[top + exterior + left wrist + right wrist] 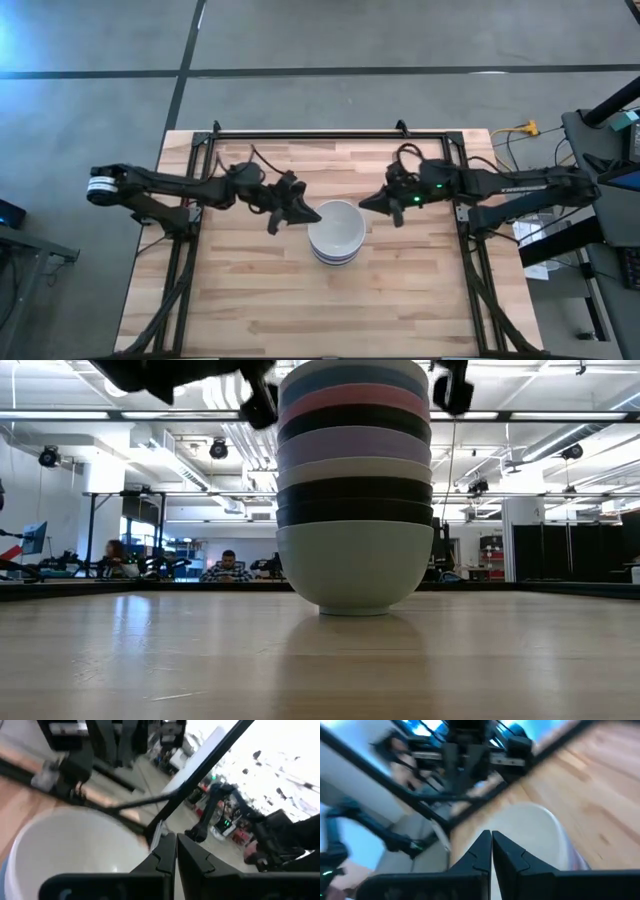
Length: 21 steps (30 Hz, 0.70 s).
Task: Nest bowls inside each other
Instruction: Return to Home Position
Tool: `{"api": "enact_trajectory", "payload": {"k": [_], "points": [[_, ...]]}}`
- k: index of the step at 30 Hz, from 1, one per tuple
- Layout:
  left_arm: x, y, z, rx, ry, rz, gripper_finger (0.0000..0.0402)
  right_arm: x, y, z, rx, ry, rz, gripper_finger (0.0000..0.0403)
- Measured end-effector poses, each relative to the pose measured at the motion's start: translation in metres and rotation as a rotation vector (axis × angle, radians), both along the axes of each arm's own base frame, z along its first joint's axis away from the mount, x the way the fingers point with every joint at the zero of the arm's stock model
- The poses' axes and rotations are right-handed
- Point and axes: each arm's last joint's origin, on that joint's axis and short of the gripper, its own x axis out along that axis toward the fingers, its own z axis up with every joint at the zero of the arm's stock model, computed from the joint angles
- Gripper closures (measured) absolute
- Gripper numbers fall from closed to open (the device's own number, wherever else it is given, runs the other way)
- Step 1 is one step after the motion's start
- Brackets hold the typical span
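Bowls [355, 490] stand nested in one tall stack near the middle of the tabletop [260, 300]. From table height I count, bottom up, a pale, faintly green one, two black, a white, a lavender, a black, a pink and a blue. From above, a white bowl [336, 228] caps the lot. No loose bowl lies anywhere else on the wood.

Each arm reaches in from its own side. The left end effector [310, 214] sits just beside the top rim on one side and the right end effector [366, 203] just beside it on the other, both up at the height of the stack's top. Each wrist camera shows its own fingers drawn together with only a sliver between them, and nothing is gripped in either.

To my eye the nesting itself is finished, and the step in hand is getting the arms back to their rest pose. That calls for each arm to lift and draw outward, away from the rim. A stack this tall on one small foot would likely tip if a fingertip or cable brushed it.
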Motion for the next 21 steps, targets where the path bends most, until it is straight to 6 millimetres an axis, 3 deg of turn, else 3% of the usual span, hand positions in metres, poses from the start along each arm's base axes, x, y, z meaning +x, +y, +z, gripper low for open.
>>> {"api": "enact_trajectory", "payload": {"k": [4, 8, 13, 16, 21], "points": [[-0.013, 0.000, 0.018, 0.003, -0.085, 0.041, 0.0402, -0.003, 0.009, 0.024, -0.001, -0.227, 0.040, 0.0394], [-0.022, 0.001, 0.040, 0.012, -0.275, 0.070, 0.0402, 0.005, 0.018, 0.050, -0.031, -0.585, 0.091, 0.0394], [-0.035, 0.013, 0.076, 0.035, -0.572, 0.138, 0.0402, 0.007, -0.003, 0.075, -0.167, -1.035, -0.031, 0.0394], [-0.041, 0.025, 0.096, 0.073, -0.632, 0.151, 0.0402, 0.008, -0.027, 0.086, -0.295, -1.079, -0.143, 0.0394], [-0.058, 0.047, 0.123, 0.172, -0.697, 0.130, 0.0402, -0.006, -0.073, 0.113, -0.484, -0.938, -0.177, 0.0394]]}}
